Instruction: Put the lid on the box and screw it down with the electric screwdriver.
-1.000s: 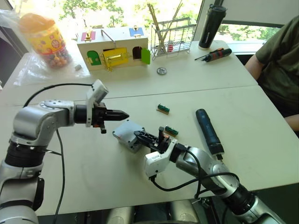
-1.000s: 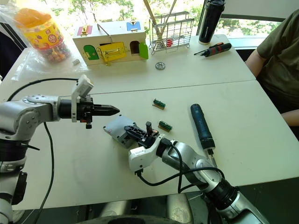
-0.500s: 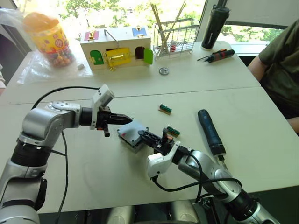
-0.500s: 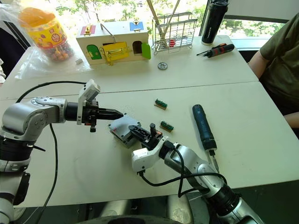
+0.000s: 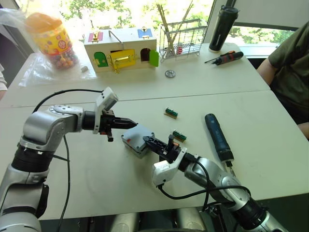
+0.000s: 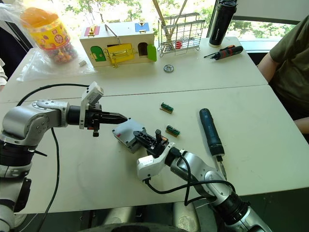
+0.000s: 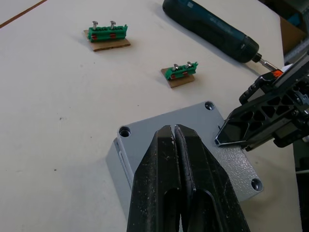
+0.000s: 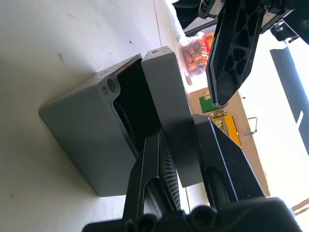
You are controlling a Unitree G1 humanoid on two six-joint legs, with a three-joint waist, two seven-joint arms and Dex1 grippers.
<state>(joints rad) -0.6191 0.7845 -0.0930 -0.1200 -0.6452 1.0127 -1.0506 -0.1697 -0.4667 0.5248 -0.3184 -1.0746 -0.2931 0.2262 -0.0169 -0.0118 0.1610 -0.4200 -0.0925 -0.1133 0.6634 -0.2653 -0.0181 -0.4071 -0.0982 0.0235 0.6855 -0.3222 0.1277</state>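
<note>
One box [image 5: 133, 143], one lid [image 5: 140, 135] and one electric screwdriver [image 5: 216, 137] lie on the white table [image 5: 270, 125], along with two small green terminal blocks [image 5: 169, 113] on brown cards, one nearer the far side and one just beside the right end effector [image 5: 155, 143]. The box sits near the middle of the table, between the two end effectors. The right wrist view shows the lid [image 8: 169, 111] tilted on the box [image 8: 84, 128]: one edge meets the box rim, the other stands off it, leaving a dark wedge of cavity open. The right end effector's two fingers [image 8: 152, 169] pinch the lid's raised edge, one finger inside the gap and one on the outer face. The left end effector [image 5: 126, 123] points along the table toward the box from the robot's left, fingers pressed together, its tip just over the lid's far corner; in the left wrist view the tip [image 7: 174, 133] lies above the grey lid face, whether touching it cannot be told. The electric screwdriver lies flat well to the right of the box, apart from both end effectors, its long axis running from the far side toward the robot, thin bit at the near end. At the back of the table stand one wooden box with coloured doors [image 5: 120, 48], one wire rack [image 5: 180, 38], one black bottle [image 5: 221, 28], one black-and-orange screwdriver [image 5: 223, 57] and one jar of sweets [image 5: 48, 38]
</note>
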